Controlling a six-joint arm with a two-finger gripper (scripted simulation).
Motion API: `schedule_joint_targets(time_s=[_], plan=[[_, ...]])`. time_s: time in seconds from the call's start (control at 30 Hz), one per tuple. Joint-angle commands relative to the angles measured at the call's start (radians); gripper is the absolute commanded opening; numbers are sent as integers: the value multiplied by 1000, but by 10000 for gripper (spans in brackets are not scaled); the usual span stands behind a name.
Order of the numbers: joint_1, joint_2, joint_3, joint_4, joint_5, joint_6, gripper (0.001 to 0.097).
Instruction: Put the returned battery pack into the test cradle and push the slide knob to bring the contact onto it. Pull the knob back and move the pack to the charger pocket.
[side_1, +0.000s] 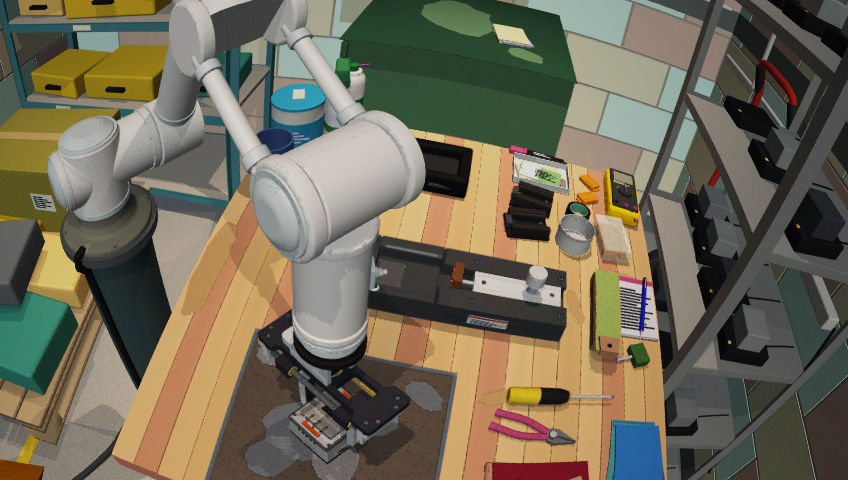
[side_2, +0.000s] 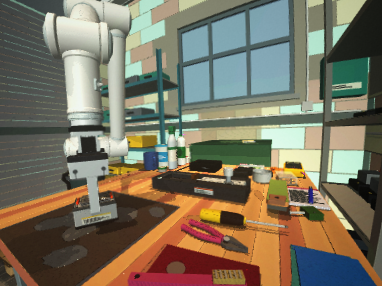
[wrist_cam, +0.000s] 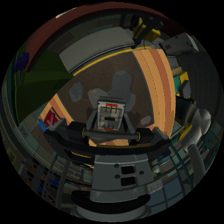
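The test cradle (side_1: 404, 276) at the left end of the black fixture (side_1: 470, 288) is partly hidden behind my arm's wrist. The fixture lies across the middle of the bench, and its round grey slide knob (side_1: 537, 279) (side_2: 228, 173) stands near the right end of the white rail. The black charger pocket (side_1: 443, 166) (side_2: 206, 164) sits behind the fixture. The grey battery pack (side_1: 315, 427) (side_2: 95, 214) (wrist_cam: 110, 115), with orange marks on top, lies on the brown mat at the bench's near-left corner. My gripper (side_1: 326, 416) (side_2: 94, 206) (wrist_cam: 110, 125) reaches straight down over it and is closed on the battery pack.
A green cabinet (side_1: 458, 65) stands behind the bench, with bottles and a blue tub at its left. A yellow screwdriver (side_1: 538, 395), pink pliers (side_1: 529, 429), a notepad (side_1: 637, 306), a metal cup (side_1: 575, 234) and a yellow meter (side_1: 620, 190) lie to the right, by a shelf rack (side_1: 756, 208).
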Motion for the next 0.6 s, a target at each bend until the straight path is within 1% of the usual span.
schedule_joint_targets(time_s=[0.0,0.27,0.57], plan=[[0,-1,-1,0,-1,0,15],[0,-5,-5,0,7,0,15],[0,-19,-20,0,35,0,15]])
